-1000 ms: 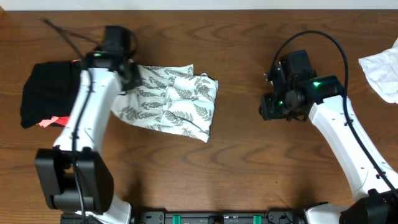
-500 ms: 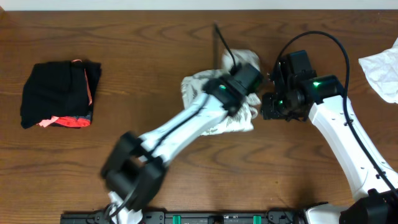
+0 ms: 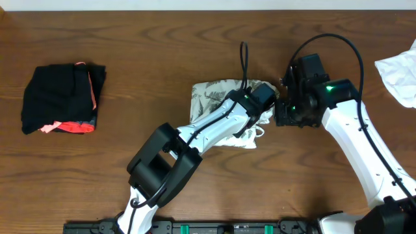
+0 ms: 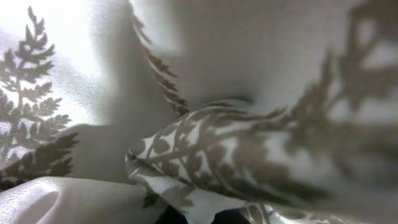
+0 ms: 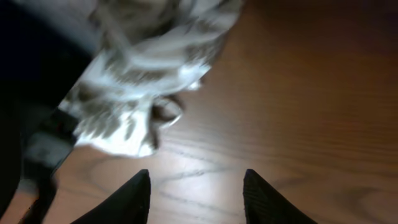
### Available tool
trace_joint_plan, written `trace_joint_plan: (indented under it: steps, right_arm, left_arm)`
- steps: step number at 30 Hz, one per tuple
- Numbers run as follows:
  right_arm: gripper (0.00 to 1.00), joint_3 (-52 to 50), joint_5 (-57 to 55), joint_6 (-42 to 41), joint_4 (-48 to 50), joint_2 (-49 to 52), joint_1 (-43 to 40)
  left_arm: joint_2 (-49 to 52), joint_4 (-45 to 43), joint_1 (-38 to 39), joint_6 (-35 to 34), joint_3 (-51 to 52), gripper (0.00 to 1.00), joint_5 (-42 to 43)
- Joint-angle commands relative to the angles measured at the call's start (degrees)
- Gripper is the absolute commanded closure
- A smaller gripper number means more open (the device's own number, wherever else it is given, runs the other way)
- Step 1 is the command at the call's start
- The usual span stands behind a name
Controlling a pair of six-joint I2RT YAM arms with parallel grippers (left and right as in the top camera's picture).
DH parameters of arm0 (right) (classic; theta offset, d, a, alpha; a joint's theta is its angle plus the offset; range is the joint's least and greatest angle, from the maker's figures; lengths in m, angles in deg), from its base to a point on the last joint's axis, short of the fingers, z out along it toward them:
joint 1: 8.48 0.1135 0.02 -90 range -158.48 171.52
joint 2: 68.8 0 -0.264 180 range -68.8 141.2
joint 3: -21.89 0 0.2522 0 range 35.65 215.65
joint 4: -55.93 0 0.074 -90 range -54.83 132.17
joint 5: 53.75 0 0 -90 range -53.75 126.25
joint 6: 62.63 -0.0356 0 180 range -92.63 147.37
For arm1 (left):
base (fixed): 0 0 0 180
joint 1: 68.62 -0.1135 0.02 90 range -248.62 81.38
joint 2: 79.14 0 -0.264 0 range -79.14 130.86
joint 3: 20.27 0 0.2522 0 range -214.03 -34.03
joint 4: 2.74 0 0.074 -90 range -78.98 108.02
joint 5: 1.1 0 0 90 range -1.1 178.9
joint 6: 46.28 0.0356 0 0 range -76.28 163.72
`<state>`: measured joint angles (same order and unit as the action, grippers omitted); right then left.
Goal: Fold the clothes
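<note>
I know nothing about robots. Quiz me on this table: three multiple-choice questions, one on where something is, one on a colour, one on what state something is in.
1. Where on the table does the black bundle lie? A centre; B far left; C far right.
2. What colour are the fern leaves on the dress? A red; B blue; C grey-green.
3. How is the right gripper? A open, empty; B shut on the dress; C shut on a cup.
Answers: B, it sits alone at the left end; C, grey-green on white; A, its jaws stand apart over bare wood.
</note>
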<state>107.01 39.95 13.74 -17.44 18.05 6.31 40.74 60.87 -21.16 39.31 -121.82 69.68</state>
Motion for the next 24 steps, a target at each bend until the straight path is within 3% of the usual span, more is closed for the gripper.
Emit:
trace_joint_plan:
  steps: [1, 13, 18, 24]
  right_arm:
    - [0.55, 0.09, -4.37, -0.96, 2.12, 0.17, -0.94]
    - [0.56, 0.09, -4.35, -1.11, 3.69, 0.17, -5.57]
    - [0.56, 0.09, -4.33, -1.09, 2.89, 0.17, -6.84]
    - [0.56, 0.09, -4.35, -0.92, 2.14, 0.17, -6.91]
  left_arm:
    - [-2.27, 1.53, 0.81, -0.83, -0.2, 0.94, -1.03]
    - [-14.93, 5.99, 0.72, -4.39, -0.2, 0.94, -1.01]
    - [-15.28, 11.37, 0.72, -7.13, 0.55, 0.94, -1.01]
    - [-15.17, 11.43, 0.26, -10.99, 4.35, 0.94, -1.01]
